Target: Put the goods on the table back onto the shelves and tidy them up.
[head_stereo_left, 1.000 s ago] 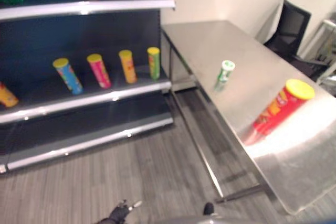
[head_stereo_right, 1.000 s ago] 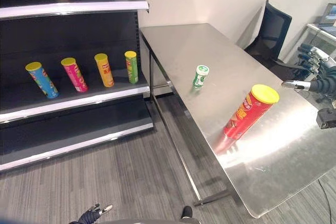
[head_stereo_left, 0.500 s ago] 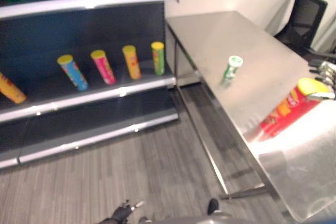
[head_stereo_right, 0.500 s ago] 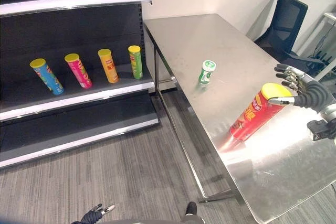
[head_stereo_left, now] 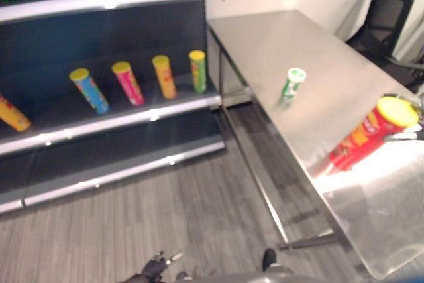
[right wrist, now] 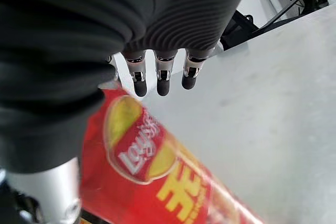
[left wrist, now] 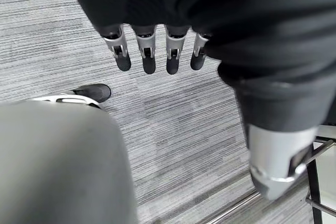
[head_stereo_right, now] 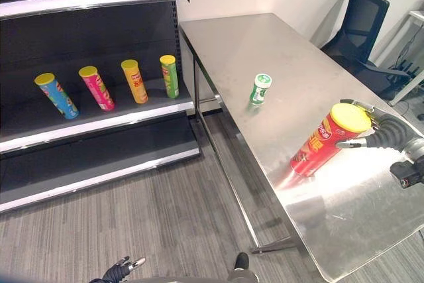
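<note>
Fingers of the right robot hand seem spread around the red can, contact hidden.

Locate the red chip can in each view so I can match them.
Left eye view: red chip can at the right edge, on the table.
Right eye view: right of centre.
Right wrist view: close, below the fingers.
Left wrist view: floor.
Shared landmark: small green can.
</note>
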Controlling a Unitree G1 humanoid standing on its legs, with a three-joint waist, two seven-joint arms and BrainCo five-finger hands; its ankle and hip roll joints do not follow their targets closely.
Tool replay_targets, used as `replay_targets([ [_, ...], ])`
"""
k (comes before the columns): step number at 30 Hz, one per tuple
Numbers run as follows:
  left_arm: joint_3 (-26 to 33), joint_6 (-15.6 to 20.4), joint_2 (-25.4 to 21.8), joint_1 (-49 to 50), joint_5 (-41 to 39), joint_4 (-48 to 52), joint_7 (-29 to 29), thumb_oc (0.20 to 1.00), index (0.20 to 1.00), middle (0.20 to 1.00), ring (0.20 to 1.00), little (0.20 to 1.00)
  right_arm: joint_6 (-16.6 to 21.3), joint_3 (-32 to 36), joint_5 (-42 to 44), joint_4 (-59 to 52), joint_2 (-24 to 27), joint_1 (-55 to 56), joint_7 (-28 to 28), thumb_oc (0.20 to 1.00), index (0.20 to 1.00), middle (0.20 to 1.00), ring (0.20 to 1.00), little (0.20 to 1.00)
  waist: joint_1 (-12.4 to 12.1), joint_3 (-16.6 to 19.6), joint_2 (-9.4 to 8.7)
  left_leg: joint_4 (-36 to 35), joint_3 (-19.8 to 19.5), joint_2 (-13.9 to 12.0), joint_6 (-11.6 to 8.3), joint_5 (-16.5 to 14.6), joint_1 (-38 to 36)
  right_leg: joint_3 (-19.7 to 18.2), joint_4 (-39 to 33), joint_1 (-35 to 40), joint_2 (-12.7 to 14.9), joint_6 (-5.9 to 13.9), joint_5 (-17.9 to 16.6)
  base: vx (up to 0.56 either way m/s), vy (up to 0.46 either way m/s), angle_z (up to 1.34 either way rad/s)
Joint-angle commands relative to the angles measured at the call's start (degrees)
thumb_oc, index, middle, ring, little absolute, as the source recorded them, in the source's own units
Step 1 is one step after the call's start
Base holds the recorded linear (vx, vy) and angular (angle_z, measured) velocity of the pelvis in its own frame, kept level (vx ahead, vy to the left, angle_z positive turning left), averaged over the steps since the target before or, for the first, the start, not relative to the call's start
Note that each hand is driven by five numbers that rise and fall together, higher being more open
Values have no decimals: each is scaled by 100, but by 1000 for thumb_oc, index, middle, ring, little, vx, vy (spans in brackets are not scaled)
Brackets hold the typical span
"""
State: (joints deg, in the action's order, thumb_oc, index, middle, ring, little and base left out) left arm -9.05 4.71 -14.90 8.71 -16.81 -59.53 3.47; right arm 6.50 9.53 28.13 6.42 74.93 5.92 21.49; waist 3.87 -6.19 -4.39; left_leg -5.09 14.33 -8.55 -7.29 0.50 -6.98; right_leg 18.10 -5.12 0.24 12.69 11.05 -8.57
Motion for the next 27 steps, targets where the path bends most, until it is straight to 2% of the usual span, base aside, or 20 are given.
replay_targets([
  [1,-109,143,-142,-237,28,65,38,1000,1000,1000,1000,1000,91,-508,-147,42,254,-552,-10,1000,1000,1000,1000,1000,-223,-25,-311,9,122,-43,-162,269,141,62,62,537,94,247,102,0,0,0],
  [3,-111,139,-149,-238,19,50,35,1000,1000,1000,1000,1000,90,-671,-193,70,245,-687,-19,1000,1000,1000,1000,1000,-251,-30,-318,9,116,-46,-162,275,139,70,55,547,79,242,112,0,0,0],
  [4,-107,143,-152,-233,7,59,30,1000,1000,1000,1000,1000,94,-758,-196,84,231,-777,-28,915,915,915,915,915,-257,-34,-321,9,119,-48,-163,276,139,70,51,551,73,236,118,0,0,0],
  [5,-110,141,-152,-234,9,61,24,1000,1000,1000,1000,1000,91,-823,-205,92,212,-836,-48,595,595,595,595,595,-262,-34,-323,9,117,-52,-164,277,138,72,50,553,71,234,122,0,0,0],
  [6,-110,143,-154,-233,13,46,19,1000,1000,1000,1000,1000,107,-872,-232,103,183,-899,-88,231,231,231,231,231,-276,-37,-323,9,117,-57,-167,279,136,77,46,557,66,230,129,0,0,0],
  [7,-93,146,-154,-240,3,39,13,1000,1000,1000,1000,1000,116,-927,-239,112,144,-980,-109,200,200,200,200,200,-280,-44,-324,9,114,-60,-167,277,132,83,47,562,62,229,134,0,0,0],
  [21,68,127,-208,-230,6,52,-34,1000,1000,1000,1000,1000,218,-238,-243,224,-439,-879,-631,200,200,200,200,200,-265,-25,-199,9,101,-115,-173,287,91,96,40,604,7,182,200,0,-6,3],
  [22,94,119,-212,-246,6,56,-40,1000,1000,1000,1000,1000,307,56,-191,214,-649,-948,-884,200,200,200,200,200,-237,4,-145,9,104,-126,-171,286,75,91,37,612,-11,175,217,0,0,0],
  [26,131,124,-210,-301,21,32,-77,1000,1000,1000,1000,1000,442,452,4,-22,-1055,-1058,-1210,200,200,200,200,200,-219,26,-82,9,100,-142,-166,279,58,93,39,624,-22,166,245,7,-25,1],
  [27,156,117,-213,-334,34,63,-109,1000,1000,1000,1000,1000,545,680,30,-346,-1360,-1191,-1426,200,200,200,200,200,-224,46,-30,9,99,-158,-163,276,43,97,40,643,-35,147,277,11,-49,0],
])
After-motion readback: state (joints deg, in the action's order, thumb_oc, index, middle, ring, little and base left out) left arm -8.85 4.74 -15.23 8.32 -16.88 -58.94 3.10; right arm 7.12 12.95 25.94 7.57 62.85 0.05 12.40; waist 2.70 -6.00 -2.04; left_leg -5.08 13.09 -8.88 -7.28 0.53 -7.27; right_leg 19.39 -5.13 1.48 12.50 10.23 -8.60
